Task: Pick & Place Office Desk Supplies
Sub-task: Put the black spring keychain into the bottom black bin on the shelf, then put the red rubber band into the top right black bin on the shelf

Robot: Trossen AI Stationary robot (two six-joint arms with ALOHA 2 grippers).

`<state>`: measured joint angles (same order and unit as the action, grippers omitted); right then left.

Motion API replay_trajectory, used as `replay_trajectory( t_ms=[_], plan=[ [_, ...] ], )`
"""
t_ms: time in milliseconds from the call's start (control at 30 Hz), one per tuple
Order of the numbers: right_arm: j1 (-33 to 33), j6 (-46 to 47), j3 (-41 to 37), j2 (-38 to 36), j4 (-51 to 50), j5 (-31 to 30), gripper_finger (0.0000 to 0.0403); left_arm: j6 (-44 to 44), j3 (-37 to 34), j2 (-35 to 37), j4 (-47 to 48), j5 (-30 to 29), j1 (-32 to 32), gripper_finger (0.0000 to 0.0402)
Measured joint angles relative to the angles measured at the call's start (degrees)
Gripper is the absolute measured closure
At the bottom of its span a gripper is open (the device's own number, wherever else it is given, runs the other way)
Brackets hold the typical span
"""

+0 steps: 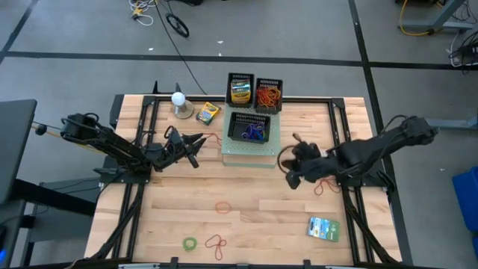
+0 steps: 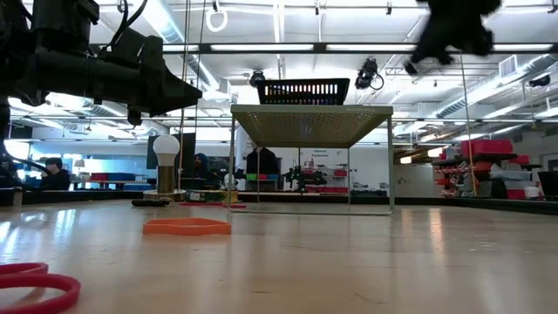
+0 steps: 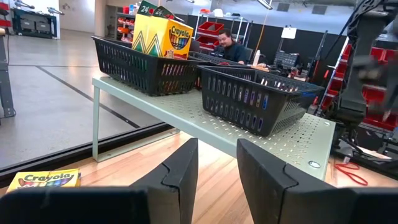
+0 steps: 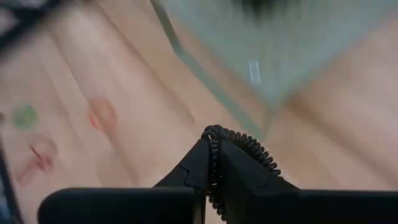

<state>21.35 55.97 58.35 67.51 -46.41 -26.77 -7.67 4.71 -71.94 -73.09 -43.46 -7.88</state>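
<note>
The right gripper (image 4: 211,180), fingers pressed together on a black coiled band (image 4: 239,149), hangs beside the pale green perforated metal shelf (image 1: 250,155) at the desk's middle. The left gripper (image 3: 217,171), slightly parted and empty, faces the shelf. An orange rubber band (image 1: 223,206) lies near the desk's front edge.

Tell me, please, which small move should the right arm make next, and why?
Probably carry it over the front basket and release there. The right end effector is shut on a black coiled band and hangs beside the green shelf, while that basket already holds bands. The left end effector waits open on the other side.
</note>
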Motion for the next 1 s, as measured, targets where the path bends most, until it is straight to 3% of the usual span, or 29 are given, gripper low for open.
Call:
replay_trajectory(
  t_ms=[200, 467, 700, 1000],
  plan=[
    [-7.95, -15.77, 8.39, 3.24, 6.03, -2.82, 0.0373, -0.01, 0.0, 0.0, -0.01, 0.02, 0.0, 0.0282],
    [-22.97, -35.96, 15.21, 13.18, 15.2, 7.44, 0.0373, 0.01, 0.0, 0.02, 0.03, 0.02, 0.0, 0.0282],
    [-28.32, -42.19, 15.91, 18.99, 19.22, 13.09, 0.0353, 0.0, 0.0, 0.02, 0.03, 0.0, 0.02, 0.0282],
    [-28.19, -45.73, 15.86, 18.25, 19.51, 13.22, 0.0265, 0.0, 0.0, 0.02, 0.02, 0.0, 0.01, 0.0282]
  ],
)
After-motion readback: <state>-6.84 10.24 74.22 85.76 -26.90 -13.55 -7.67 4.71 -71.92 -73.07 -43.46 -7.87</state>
